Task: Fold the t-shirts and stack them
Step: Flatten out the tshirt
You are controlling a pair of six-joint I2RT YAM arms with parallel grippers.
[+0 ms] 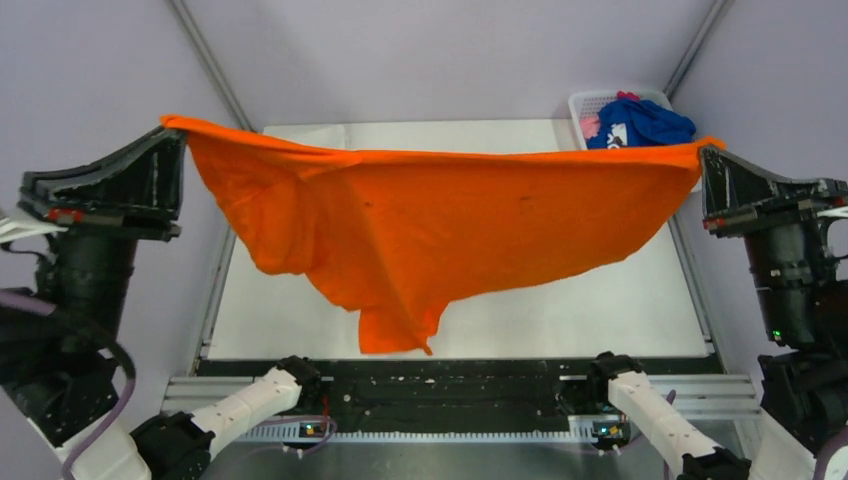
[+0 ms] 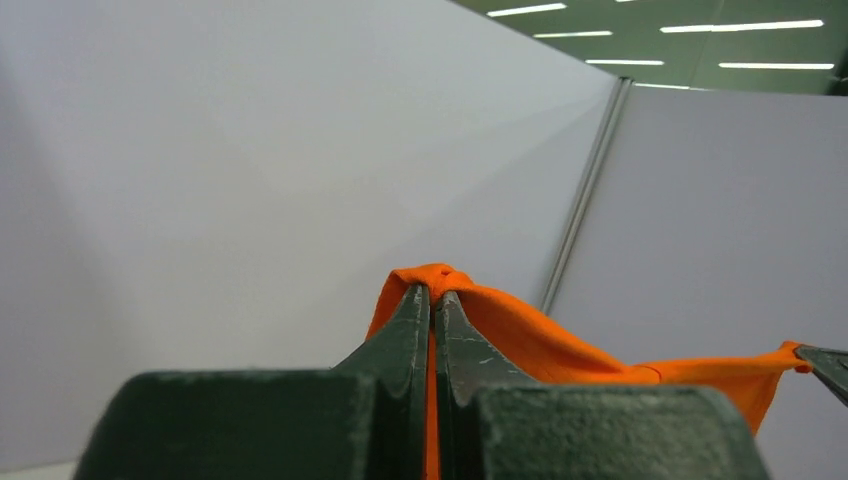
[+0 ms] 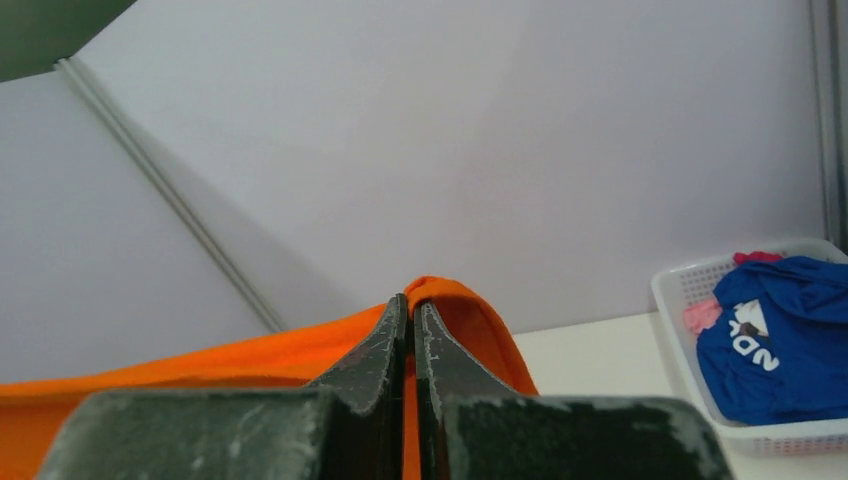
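Note:
The orange t-shirt (image 1: 440, 220) hangs stretched in the air between my two grippers, sagging over the white table (image 1: 620, 300). My left gripper (image 1: 178, 132) is shut on its left corner; in the left wrist view the jaws (image 2: 434, 294) pinch orange cloth (image 2: 520, 330). My right gripper (image 1: 706, 150) is shut on its right corner; in the right wrist view the jaws (image 3: 411, 302) pinch orange cloth (image 3: 470, 320). The blue t-shirt (image 1: 640, 122) with white lettering and a bit of the pink one (image 1: 590, 124) lie in a basket at the back right.
A white plastic basket (image 1: 584, 100) stands at the table's back right corner, also in the right wrist view (image 3: 680, 330). Grey partition walls enclose the table at the back and both sides. A black rail (image 1: 450, 385) runs along the near edge.

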